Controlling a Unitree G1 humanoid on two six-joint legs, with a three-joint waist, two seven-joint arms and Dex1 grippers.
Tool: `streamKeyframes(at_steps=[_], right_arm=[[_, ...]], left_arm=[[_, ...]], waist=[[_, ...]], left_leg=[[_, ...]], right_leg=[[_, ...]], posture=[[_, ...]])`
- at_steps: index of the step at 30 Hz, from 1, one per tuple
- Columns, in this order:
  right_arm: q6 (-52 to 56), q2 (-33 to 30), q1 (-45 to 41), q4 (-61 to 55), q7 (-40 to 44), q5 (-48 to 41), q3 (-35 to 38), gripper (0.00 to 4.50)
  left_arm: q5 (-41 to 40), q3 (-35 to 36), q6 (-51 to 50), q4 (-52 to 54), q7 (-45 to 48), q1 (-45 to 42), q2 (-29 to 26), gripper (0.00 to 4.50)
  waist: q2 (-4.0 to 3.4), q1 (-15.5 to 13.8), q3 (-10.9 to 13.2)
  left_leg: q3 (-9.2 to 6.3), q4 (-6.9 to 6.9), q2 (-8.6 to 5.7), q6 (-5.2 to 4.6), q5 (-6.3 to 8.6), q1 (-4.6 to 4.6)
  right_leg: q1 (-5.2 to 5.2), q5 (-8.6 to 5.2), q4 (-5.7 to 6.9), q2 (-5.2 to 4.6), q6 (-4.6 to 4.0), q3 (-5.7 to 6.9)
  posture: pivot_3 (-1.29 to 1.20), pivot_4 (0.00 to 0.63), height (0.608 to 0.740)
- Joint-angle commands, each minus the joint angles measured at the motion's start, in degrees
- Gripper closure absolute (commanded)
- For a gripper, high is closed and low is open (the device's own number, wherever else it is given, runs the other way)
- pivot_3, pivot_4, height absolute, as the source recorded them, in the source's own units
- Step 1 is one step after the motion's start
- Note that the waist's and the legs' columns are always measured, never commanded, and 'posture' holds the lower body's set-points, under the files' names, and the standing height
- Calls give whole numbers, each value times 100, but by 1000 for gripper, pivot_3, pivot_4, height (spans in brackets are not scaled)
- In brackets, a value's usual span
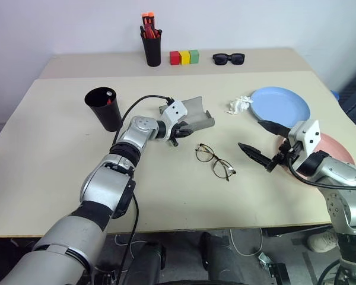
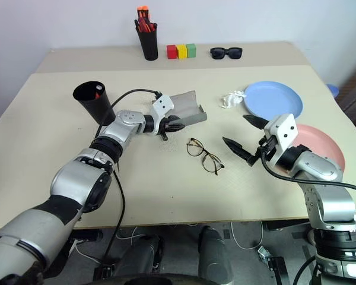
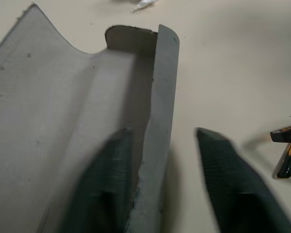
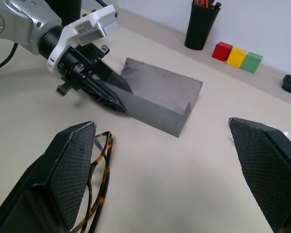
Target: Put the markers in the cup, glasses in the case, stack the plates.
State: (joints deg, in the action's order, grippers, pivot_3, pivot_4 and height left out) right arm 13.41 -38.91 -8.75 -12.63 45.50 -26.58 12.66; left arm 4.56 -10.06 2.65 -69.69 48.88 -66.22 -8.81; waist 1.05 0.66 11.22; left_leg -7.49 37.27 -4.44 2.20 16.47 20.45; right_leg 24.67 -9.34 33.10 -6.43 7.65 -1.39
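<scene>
A: Case [image 1: 193, 116] sits just above mid-frame in the head view, open, tray facing the glasses [image 1: 215, 161]. Reading left to right, what else?

B: Cup [image 1: 104, 108] at upper left with a marker tip showing red inside. Then the left gripper [image 2: 173, 126] at the case's near end, one finger inside the tray, one outside, nipping the front wall. The wrist view shows a gap beside the outer finger, so I judge the pinch is only just closing.

A: And the glasses?

B: Just below and right of the case, folded shut on the table [image 1: 59, 196], touching nothing. Further right, the right gripper [image 1: 261, 145] hovers with fingers spread wide, empty. The blue plate [image 1: 280, 106] and pink plate [image 1: 335, 148] lie at the right edge, side by side, unstacked.

A: So the step is steadying the case?

B: Likely. Keep that pinch firm and low so the tray doesn't tip, then bring the right gripper onto the bridge, not a lens.
</scene>
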Motion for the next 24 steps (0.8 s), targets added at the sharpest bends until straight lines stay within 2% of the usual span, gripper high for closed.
streamKeyframes(at_steps=[1,8,17,18,21,24], right_arm=[[-135,37,-100,-123,-8,-25,108,0],[-213,36,-198,13,55,22,52,0],[-307,63,-316,164,175,34,-4,0],[-323,57,-336,183,192,45,-11,0],[-321,63,-354,191,213,39,-16,0],[-301,61,-327,160,239,8,4,0]], left_arm=[[75,34,-35,60,7,-133,-30,4458],[79,64,3,167,622,-184,-316,4458],[-115,186,1011,65,3310,-258,-1446,4458],[-159,215,1199,49,3604,-229,-1510,4458],[-148,261,1420,-14,3687,-191,-1574,4458],[-363,429,1347,36,4113,-108,-1515,4458]], waist=[[0,-2,0],[0,16,0],[0,12,0],[0,5,0],[0,-21,0],[0,-3,0]], left_leg=[[0,0,0,0,0,0],[0,0,0,0,0,-2],[1,0,1,0,0,0],[1,1,0,0,0,0],[0,6,0,-1,0,3],[-1,8,-1,-2,1,5]], right_leg=[[0,0,0,0,0,0],[0,0,1,0,0,0],[1,0,3,0,-1,0],[0,0,3,0,-1,0],[0,1,3,0,-1,0],[-1,0,3,0,-1,0]], posture=[[0,150,740],[0,150,740],[0,150,740],[0,150,740],[0,150,740],[0,150,740]])
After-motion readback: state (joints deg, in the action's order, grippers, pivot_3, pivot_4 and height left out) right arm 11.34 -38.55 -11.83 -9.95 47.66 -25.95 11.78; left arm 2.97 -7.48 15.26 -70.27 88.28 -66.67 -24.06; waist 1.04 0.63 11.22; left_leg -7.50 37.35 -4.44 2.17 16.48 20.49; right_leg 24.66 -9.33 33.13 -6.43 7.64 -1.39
